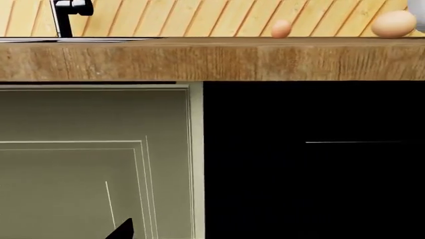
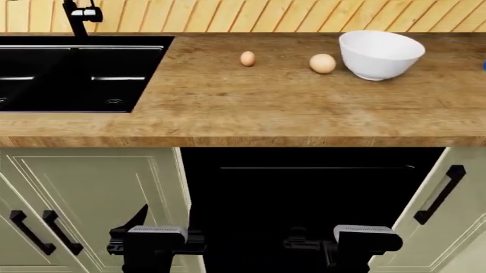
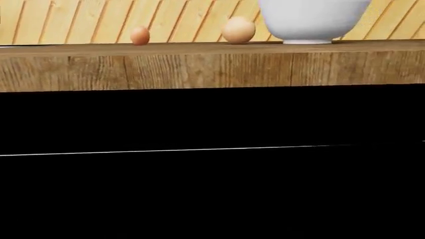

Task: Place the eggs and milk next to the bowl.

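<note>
Two eggs are lying on the wooden surface (image 2: 251, 102): the larger egg (image 2: 322, 63) just beside the white bowl (image 2: 379, 54), at its 9 o'clock, the smaller egg (image 2: 247, 58) farther off at 9 o'clock. Smooth, rounded and brittle-looking, they are likely calling for a light hold across the middle. No milk carton is clearly showing. Both tools are hanging below the surface's edge, left tool (image 2: 122, 244) and right tool (image 2: 304, 244), jaw opening indiscernible. The black sink (image 2: 76, 74) is lying at far 9 o'clock.

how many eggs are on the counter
2: a bigger egg close beside the bowl, apart from it, and a smaller egg farther toward the sink. None seem hidden.
</note>
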`<state>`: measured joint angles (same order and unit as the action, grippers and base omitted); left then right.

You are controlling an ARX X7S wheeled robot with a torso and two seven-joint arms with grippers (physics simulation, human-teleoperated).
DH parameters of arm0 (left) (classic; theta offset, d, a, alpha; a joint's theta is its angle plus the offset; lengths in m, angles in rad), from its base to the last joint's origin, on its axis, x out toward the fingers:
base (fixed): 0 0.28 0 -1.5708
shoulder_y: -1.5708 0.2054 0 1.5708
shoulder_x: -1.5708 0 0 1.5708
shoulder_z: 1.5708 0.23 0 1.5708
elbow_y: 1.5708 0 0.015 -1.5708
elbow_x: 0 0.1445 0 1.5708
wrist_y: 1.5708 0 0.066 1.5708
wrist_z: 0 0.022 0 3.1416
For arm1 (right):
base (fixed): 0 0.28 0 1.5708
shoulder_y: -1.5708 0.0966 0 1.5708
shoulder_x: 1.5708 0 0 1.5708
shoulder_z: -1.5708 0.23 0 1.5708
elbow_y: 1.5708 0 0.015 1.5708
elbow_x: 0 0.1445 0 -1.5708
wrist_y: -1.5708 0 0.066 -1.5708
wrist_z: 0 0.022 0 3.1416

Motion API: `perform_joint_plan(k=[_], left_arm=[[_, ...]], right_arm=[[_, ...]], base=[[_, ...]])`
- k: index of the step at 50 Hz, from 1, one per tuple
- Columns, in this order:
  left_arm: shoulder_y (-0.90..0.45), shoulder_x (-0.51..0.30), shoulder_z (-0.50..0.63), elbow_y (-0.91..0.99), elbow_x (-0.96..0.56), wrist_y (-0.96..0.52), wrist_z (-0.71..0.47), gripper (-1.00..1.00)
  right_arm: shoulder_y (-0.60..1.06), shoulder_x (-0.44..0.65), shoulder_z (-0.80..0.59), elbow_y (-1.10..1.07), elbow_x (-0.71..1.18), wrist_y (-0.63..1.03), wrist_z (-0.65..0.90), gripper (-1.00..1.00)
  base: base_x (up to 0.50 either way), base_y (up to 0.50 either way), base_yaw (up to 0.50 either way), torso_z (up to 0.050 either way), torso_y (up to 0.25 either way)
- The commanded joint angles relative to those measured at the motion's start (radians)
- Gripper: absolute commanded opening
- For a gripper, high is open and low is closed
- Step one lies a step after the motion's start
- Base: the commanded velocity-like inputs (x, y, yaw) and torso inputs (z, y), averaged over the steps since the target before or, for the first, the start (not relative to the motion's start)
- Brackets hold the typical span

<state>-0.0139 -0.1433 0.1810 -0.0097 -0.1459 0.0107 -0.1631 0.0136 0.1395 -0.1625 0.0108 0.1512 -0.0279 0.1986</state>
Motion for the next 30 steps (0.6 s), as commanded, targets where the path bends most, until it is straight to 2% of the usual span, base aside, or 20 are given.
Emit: perform_joint_plan(k=[1,12,30], left_arm=[[-0.001,-0.006,0.006,-0.001,-0.008,0.002,-0.010,1.00],[0.000,-0.013,0.012,0.003,-0.019,0.004,-0.015,1.00],[-0.001,-0.023,0.027,0.002,-0.030,0.008,-0.014,1.00]], right_arm=[[0.001,0.007,-0.008,0.003,0.004,-0.007,0.010,1.00],[0.002,0.014,-0.015,0.014,0.009,-0.026,0.013,1.00],[0.001,0.024,-0.030,0.001,0.018,-0.019,0.024,1.00]], base=[[0.00,-0.27,0.00,0.000,0.000],[0.00,-0.05,0.00,0.000,0.000],[0.00,0.00,0.00,0.049,0.000]])
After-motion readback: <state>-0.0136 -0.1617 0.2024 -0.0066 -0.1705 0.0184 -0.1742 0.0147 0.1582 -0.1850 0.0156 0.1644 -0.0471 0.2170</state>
